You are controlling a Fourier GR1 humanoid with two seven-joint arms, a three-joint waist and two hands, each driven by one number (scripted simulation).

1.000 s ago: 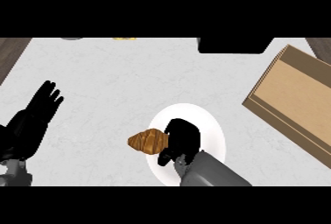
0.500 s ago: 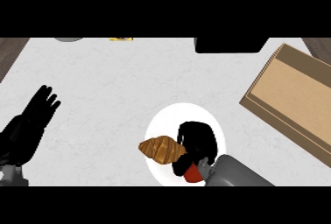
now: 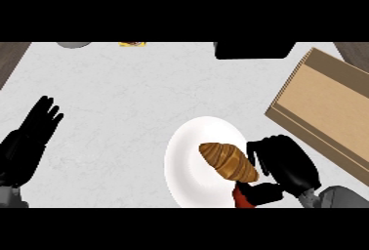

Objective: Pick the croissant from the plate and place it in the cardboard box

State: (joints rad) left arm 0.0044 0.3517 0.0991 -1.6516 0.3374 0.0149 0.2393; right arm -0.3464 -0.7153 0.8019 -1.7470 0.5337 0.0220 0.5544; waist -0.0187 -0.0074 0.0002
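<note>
A golden-brown croissant [image 3: 227,161] is held in my right hand above the white plate [image 3: 191,161] in the lower middle of the head view. My right hand [image 3: 287,166] comes in from the lower right, with its fingers and thumb curled round the croissant's right end. Something small and red [image 3: 240,198] shows under the thumb; I cannot tell what it is. The open cardboard box [image 3: 328,105] lies at the right edge, just beyond the right hand. My left hand [image 3: 29,144] rests open at the left edge, fingers up, away from the plate.
A black object [image 3: 254,50] stands at the counter's far edge in the middle. A grey item [image 3: 72,45] and a small yellow one [image 3: 132,44] sit at the far left. The light counter [image 3: 137,97] stretches between the left hand and the plate.
The croissant has turned and shifted right across the plate, carried by my right hand, whose fingers are closed round its end. The left hand has stayed put.
</note>
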